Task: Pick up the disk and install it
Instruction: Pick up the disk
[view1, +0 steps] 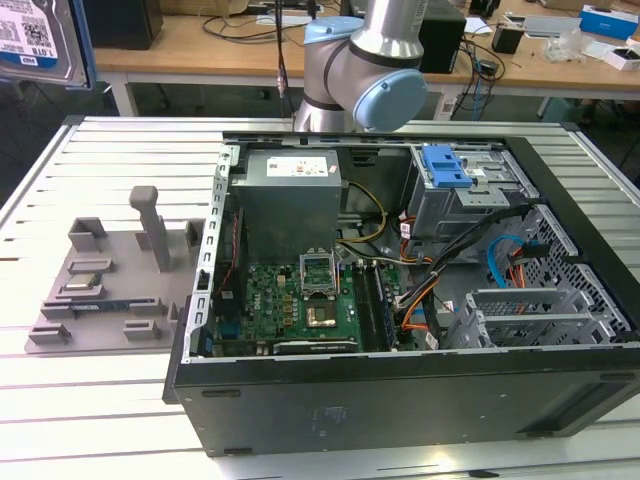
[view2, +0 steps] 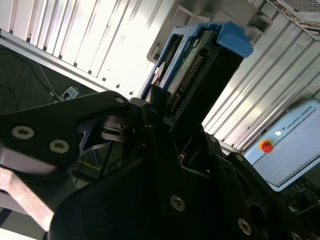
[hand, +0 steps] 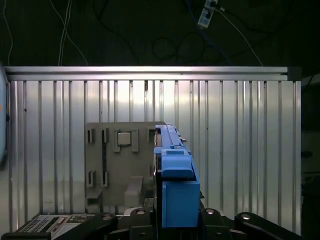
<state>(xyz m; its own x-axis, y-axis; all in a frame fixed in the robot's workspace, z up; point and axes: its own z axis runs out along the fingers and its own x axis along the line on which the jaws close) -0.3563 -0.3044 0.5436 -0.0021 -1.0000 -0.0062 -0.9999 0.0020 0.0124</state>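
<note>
An open black metal computer case (view1: 400, 400) is being supported on its side by a ribbed silver aluminium table (view1: 120, 150). Inside it, a green motherboard (view1: 265, 300) is being flanked by a grey metal box with a white sticker (view1: 290, 205) and a small bright blue plastic latch (view1: 445, 165). A grey plastic fixture plate (view1: 100, 300) is being supported by the table just beside the case, on the exterior view's left. A light wooden bench (view1: 200, 45) is being observed behind.
</note>
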